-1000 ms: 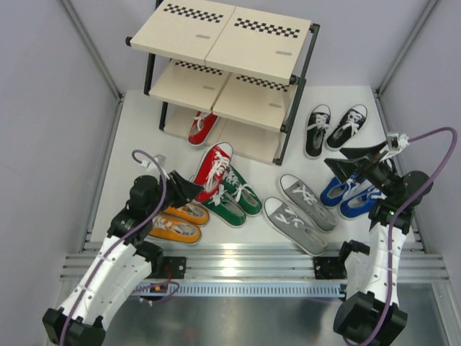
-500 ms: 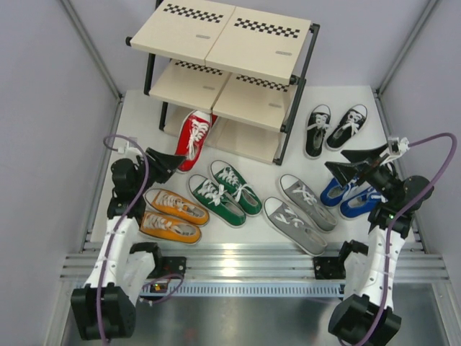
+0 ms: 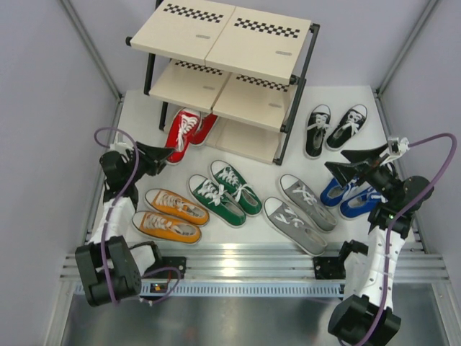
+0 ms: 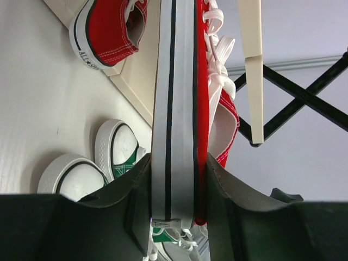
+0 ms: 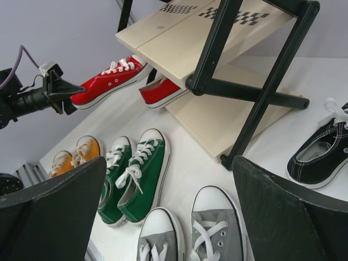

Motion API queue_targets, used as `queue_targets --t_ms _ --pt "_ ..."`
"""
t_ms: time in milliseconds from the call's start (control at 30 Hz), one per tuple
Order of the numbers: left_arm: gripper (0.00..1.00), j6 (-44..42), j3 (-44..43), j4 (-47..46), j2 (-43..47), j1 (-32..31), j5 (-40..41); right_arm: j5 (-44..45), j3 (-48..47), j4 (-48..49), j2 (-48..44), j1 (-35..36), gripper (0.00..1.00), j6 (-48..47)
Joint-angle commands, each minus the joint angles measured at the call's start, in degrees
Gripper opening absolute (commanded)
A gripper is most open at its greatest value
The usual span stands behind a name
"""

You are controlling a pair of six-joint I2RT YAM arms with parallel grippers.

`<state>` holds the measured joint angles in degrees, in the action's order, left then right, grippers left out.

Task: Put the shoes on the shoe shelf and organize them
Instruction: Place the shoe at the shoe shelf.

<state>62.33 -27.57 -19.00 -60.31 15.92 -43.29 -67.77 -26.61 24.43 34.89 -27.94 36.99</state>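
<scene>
Left tool: closed on the heel end of one red shoe, one finger flat against the white sole, the other on the upper's side; the shoe is held off the bench, toe pointing in toward the left front corner of the shoe shelf. Right tool: jaws spread wide, holding nothing, hanging above the blue pair. Stock shelved: second red shoe, lying on the lowest tier under the middle panel. No shoe shows on the middle or top tiers. Stock on the bench, unshelved: orange pair nearest the left arm; green pair beside it; grey pair at centre right; blue pair under the right tool; black pair to the right of the shelf. Progress, as judged: early, with one shoe placed, its mate about to join it, and five pairs outstanding. Obstructions, as judged: the middle panel's front edge overhangs the entry to the lowest tier, leaving a low slot; the shelf's black left post stands just beside the held shoe's path; the placed red shoe already takes part of that corner, so the mate needs to go in alongside without nudging it.
</scene>
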Motion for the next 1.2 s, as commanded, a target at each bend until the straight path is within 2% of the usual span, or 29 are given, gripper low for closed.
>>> queue_targets --t_ms 0,133,500,767,1167 --pt "0.00 -2.3 -6.5 -11.7 -3.2 0.6 -3.4 -0.7 0.2 2.4 -0.5 -0.9 1.00 -2.0" --pt "0.00 -4.8 -8.6 -13.8 -9.8 0.7 -1.6 -0.7 0.3 2.4 -0.7 -1.1 1.00 -2.1" --pt "0.00 -2.6 -13.0 -26.2 -24.5 1.0 -2.2 -0.7 0.5 2.5 -1.2 -1.3 1.00 -2.5" --pt "0.00 2.5 -16.6 -38.8 -36.6 1.0 -1.5 -0.8 0.8 2.5 -1.8 -1.6 0.99 -3.1" --pt "0.00 3.5 -27.3 -39.4 -50.1 0.3 -4.9 -0.6 1.3 2.8 -2.8 -1.9 0.99 -3.5"
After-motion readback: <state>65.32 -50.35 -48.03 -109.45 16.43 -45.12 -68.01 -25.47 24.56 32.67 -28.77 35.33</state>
